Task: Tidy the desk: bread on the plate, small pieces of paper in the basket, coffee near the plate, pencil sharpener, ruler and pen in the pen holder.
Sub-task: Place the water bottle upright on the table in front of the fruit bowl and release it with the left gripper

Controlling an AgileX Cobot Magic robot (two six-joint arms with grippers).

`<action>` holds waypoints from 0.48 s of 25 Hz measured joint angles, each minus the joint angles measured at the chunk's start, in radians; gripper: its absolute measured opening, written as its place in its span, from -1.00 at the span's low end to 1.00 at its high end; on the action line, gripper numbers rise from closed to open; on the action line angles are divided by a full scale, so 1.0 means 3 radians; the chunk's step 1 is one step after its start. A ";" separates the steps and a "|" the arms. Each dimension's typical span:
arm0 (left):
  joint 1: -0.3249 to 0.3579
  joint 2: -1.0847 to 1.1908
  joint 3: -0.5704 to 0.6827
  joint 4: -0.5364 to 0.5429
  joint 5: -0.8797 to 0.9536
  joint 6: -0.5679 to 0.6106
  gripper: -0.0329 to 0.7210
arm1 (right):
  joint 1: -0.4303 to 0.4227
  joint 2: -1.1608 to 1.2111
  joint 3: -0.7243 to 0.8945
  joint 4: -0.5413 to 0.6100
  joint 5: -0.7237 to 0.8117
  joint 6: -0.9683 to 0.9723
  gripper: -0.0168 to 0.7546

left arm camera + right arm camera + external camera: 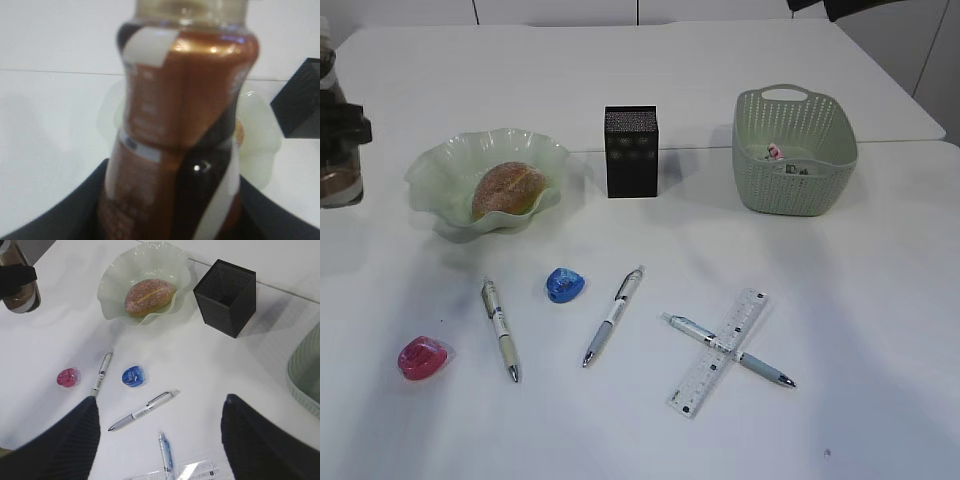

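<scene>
My left gripper is shut on the brown coffee bottle, upright at the far left edge, left of the plate. The bread lies in that wavy green plate. The black pen holder and the green basket with paper bits stand behind. A blue sharpener, a red sharpener, three pens and a clear ruler lie in front. My right gripper is open and empty, high above the pens.
The rightmost pen lies crossed over the ruler. A seam between two tabletops runs behind the pen holder. A dark part of the right arm shows at the top edge of the exterior view.
</scene>
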 joint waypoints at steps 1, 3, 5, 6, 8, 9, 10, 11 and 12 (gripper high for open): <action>0.0000 0.0000 0.0055 0.0000 -0.0091 0.0023 0.10 | 0.0000 0.0000 0.0000 0.0000 0.0000 0.0000 0.56; -0.0006 0.0000 0.0140 0.0055 -0.0338 0.0041 0.10 | 0.0000 0.0000 0.0000 0.0007 0.0000 0.0008 0.56; -0.0036 0.0000 0.0214 0.0183 -0.0552 0.0049 0.10 | 0.0000 0.0000 0.0000 0.0007 0.0000 0.0012 0.56; -0.0067 0.0000 0.0245 0.0249 -0.0632 0.0051 0.10 | 0.0000 0.0000 0.0000 0.0007 0.0000 0.0012 0.56; -0.0150 0.0000 0.0293 0.0372 -0.0743 0.0057 0.10 | 0.0000 0.0000 0.0000 0.0007 0.0000 0.0012 0.56; -0.0188 0.0000 0.0316 0.0418 -0.0816 0.0057 0.10 | 0.0000 0.0000 0.0000 0.0007 0.0000 0.0012 0.56; -0.0231 0.0000 0.0330 0.0458 -0.0888 0.0030 0.10 | 0.0000 0.0000 0.0000 0.0007 0.0000 0.0012 0.56; -0.0265 0.0000 0.0353 0.0505 -0.0949 -0.0013 0.10 | 0.0000 0.0000 0.0000 0.0007 0.0000 0.0012 0.56; -0.0289 0.0000 0.0366 0.0559 -0.0992 -0.0079 0.10 | 0.0000 0.0000 0.0000 0.0007 0.0000 0.0012 0.56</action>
